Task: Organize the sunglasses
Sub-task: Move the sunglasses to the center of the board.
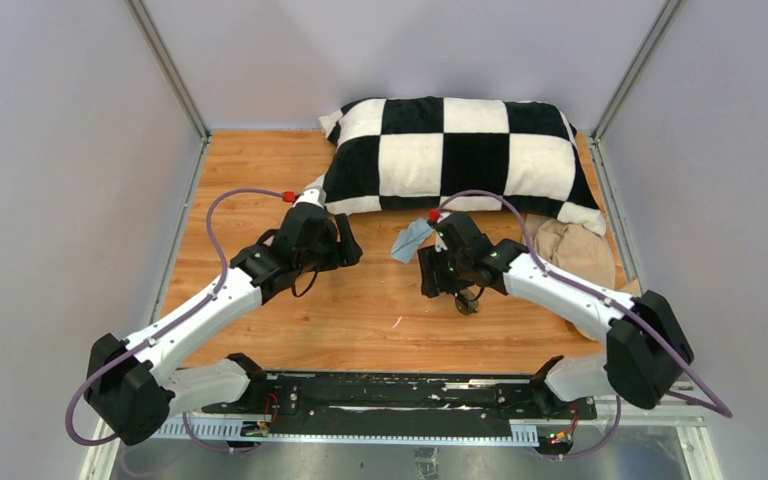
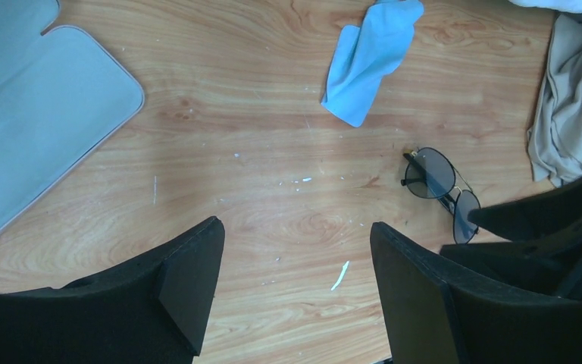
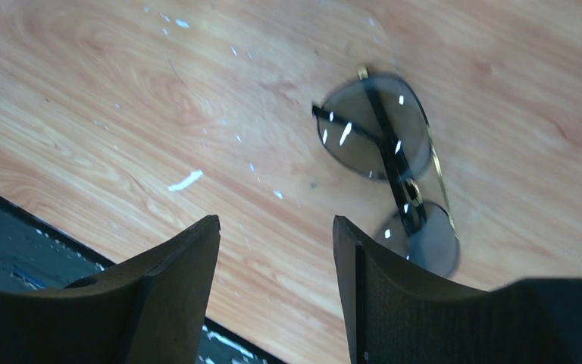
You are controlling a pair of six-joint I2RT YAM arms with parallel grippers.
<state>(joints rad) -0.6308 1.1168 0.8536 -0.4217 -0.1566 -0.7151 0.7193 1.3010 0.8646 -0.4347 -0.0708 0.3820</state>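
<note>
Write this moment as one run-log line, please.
sunglasses: folded, lying on table | right gripper: open, near them, nothing held | left gripper: open, empty

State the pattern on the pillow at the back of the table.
The pillow has a black-and-white checkerboard pattern, clearest in the top external view.

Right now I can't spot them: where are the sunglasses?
In the top view the sunglasses lie on the table right of centre, beside the right pincer, with the blue cloth just beyond them.

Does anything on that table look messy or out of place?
The blue cloth lies crumpled beside the checkered pillow, and the sunglasses sit loose on the wooden table, which is dotted with white flecks.
</note>
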